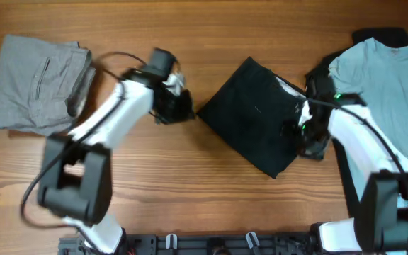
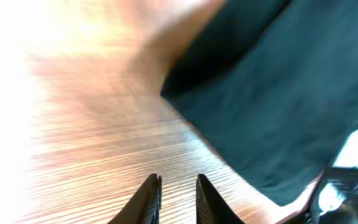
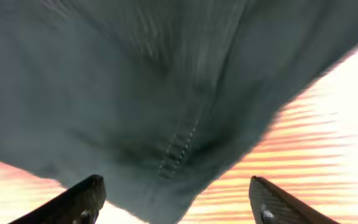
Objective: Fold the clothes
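A folded black garment lies in the middle of the wooden table. My left gripper hovers just left of its left corner; in the left wrist view its fingers stand a narrow gap apart over bare wood, holding nothing, with the black garment ahead. My right gripper is at the garment's right edge. In the right wrist view its fingers are wide open over the dark cloth, holding nothing.
Folded grey trousers lie at the far left. A light blue-grey T-shirt lies spread over a black cloth at the far right. The table's bare wood runs along the front.
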Controlling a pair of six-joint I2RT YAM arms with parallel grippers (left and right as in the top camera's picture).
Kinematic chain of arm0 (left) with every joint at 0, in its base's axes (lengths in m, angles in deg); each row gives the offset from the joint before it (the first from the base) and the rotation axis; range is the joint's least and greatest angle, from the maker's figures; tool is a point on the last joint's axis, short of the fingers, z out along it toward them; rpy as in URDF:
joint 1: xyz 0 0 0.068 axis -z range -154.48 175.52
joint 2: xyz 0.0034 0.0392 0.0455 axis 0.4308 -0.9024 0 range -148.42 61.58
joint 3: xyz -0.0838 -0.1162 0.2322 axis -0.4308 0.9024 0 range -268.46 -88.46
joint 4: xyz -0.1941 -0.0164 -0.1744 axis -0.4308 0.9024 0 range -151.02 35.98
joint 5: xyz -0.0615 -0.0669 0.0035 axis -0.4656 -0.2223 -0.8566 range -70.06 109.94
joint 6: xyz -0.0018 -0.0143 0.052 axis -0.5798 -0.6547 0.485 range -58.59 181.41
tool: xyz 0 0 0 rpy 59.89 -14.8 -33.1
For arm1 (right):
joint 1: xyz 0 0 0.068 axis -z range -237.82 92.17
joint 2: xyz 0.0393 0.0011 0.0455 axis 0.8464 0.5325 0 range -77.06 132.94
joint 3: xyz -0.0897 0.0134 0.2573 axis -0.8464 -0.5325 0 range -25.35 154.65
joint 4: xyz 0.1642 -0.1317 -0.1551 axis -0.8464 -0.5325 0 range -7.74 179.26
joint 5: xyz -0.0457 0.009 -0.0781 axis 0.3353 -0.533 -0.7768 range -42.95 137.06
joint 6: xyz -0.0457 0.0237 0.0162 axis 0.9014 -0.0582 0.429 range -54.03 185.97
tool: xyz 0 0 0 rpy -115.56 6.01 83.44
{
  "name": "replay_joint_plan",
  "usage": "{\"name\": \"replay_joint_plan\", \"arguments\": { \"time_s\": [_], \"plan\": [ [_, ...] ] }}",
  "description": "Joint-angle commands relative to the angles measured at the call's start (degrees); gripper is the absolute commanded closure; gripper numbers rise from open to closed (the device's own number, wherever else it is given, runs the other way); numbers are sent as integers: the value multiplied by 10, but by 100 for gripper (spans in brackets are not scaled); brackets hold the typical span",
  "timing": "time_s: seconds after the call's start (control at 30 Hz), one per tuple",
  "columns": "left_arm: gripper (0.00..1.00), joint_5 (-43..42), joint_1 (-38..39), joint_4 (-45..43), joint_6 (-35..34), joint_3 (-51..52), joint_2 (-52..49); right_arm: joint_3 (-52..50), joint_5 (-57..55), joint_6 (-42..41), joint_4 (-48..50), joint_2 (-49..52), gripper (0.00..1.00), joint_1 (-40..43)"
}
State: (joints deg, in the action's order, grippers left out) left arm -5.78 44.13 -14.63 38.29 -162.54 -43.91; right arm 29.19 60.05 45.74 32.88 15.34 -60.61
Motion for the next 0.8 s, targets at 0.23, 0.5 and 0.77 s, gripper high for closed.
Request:
{"name": "replay_joint_plan", "arguments": {
  "time_s": [0.23,0.5,0.77],
  "plan": [
    [74,14,-49,42,35,-24,121,-102,510,-11,258,11,84,-132],
    [57,40,-49,93,35,-24,120,-21,351,-102,483,-24,32,-189],
    [57,35,23,100,32,24,117,-17,314,-67,439,-51,31,-126]
  ]
}}
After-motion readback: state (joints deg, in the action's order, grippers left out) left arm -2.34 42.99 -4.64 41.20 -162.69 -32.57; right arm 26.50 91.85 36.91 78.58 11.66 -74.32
